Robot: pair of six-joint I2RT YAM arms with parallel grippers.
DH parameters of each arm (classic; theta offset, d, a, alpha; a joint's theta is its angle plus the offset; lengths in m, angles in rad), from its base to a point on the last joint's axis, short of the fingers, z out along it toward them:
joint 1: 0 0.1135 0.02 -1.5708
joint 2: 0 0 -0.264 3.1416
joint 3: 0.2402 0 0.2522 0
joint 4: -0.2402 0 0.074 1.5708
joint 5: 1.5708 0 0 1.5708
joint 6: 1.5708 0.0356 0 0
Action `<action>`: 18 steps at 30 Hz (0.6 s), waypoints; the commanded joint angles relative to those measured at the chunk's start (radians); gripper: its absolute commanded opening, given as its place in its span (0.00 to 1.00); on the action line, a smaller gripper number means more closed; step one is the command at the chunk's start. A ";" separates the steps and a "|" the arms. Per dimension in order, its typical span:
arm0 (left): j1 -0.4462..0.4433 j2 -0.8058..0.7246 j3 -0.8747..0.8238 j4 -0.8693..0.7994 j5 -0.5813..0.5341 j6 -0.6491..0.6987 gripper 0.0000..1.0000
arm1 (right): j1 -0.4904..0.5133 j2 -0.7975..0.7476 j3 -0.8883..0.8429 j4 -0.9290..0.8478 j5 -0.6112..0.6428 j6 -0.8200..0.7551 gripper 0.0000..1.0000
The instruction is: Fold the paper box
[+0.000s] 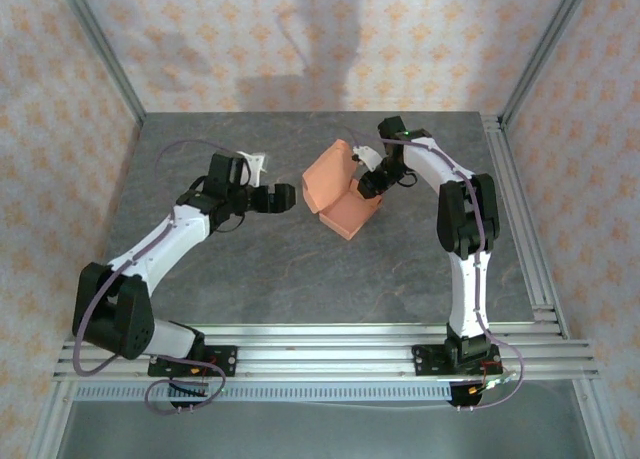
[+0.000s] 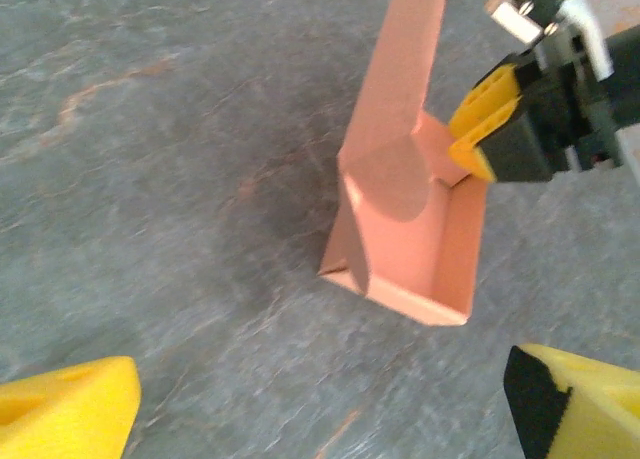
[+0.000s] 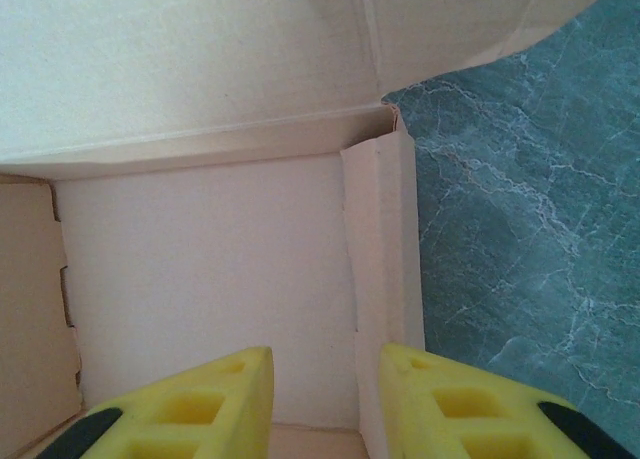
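Paper box (image 1: 340,194), light, flimsy card, toward the table's (image 1: 250,269) far edge. Right gripper (image 1: 366,185) straddles a side wall, the best hold, pinch unclear. Left gripper (image 1: 288,196) is spread wide and empty.

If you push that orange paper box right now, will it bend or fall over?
Probably floppy: the paper box is thin card, and its tall flap stands up from one crease. It looks light and hollow, so a push would likely slide it across the table or tip it.
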 commanded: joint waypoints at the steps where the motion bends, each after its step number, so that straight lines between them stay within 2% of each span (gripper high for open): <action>1: -0.003 0.071 0.064 0.115 0.048 -0.060 0.91 | -0.003 -0.024 -0.040 -0.022 0.041 0.009 0.34; 3: -0.008 0.124 0.099 0.111 0.055 -0.071 0.89 | -0.004 -0.026 -0.046 -0.018 0.040 0.012 0.34; 5: -0.012 0.173 0.139 0.103 0.069 -0.082 0.83 | -0.004 -0.031 -0.055 -0.011 0.043 0.014 0.34; 9: -0.027 0.259 0.231 0.082 0.099 -0.083 0.81 | -0.005 -0.037 -0.067 -0.007 0.054 0.011 0.34; 11: -0.032 0.295 0.283 0.036 0.076 -0.072 0.81 | -0.005 -0.036 -0.070 -0.008 0.061 0.008 0.34; 14: -0.030 0.340 0.319 0.015 0.048 -0.092 0.72 | -0.004 -0.040 -0.084 0.003 0.069 0.004 0.34; 18: -0.028 0.392 0.358 -0.017 0.031 -0.141 0.67 | -0.007 -0.044 -0.094 0.009 0.077 0.000 0.34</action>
